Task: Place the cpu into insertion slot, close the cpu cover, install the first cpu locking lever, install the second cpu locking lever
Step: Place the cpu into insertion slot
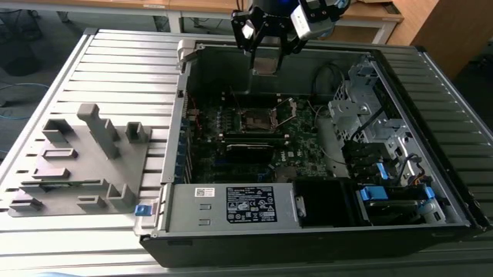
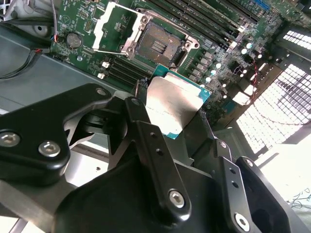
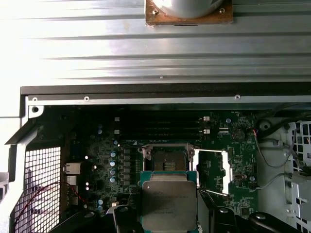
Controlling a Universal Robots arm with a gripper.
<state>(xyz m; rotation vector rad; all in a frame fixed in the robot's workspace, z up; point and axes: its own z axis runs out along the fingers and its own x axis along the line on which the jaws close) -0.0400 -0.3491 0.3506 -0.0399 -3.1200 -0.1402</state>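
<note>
My gripper (image 1: 266, 57) hangs above the back of the open computer case, shut on the cpu (image 1: 266, 64), a small square chip with a dull silver face. In both wrist views the cpu (image 2: 174, 104) (image 3: 169, 204) sits between the black fingers (image 2: 146, 131), held clear of the motherboard. The insertion slot (image 1: 254, 119) (image 2: 156, 44) (image 3: 167, 162) lies bare below it, a dark square socket with a metal rim. The cpu cover (image 2: 112, 26) (image 3: 212, 172), a thin silvery frame with a window, stands swung open beside the slot.
The case (image 1: 179, 133) lies on a ribbed metal table. A grey fixture (image 1: 77, 161) stands at the exterior view's left. Long black memory slots (image 3: 160, 128) run beside the socket. A power supply (image 1: 231, 205) fills the near end, and drive bays (image 1: 370, 127) the exterior view's right.
</note>
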